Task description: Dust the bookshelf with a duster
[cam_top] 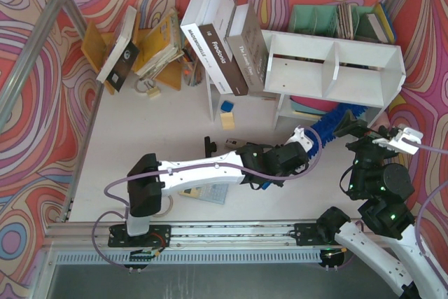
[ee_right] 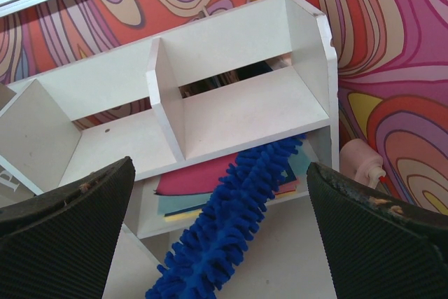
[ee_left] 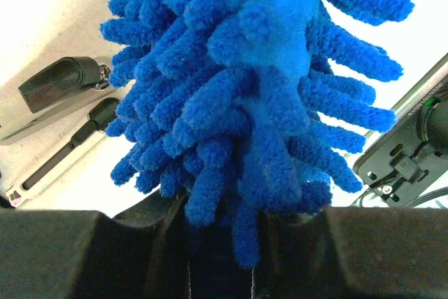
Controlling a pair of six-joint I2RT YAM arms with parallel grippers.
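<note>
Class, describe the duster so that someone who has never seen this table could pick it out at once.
Find the white bookshelf at the right back of the table. Reaching into its lower level is the duster, held by the left gripper. It is the only fluffy royal-blue thing there; the items beside it are flat sheets.

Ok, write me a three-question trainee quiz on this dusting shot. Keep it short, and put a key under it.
1. True or false: the left hand is shut on the duster.
2. Which part of the bookshelf does the duster's fluffy head reach into? A: the upper left compartment. B: the upper right compartment. C: the lower level.
3. Fill the gap: the right hand hovers by the shelf's right end with its fingers ____, holding nothing.

Key: 1 true; 2 C; 3 open.
</note>
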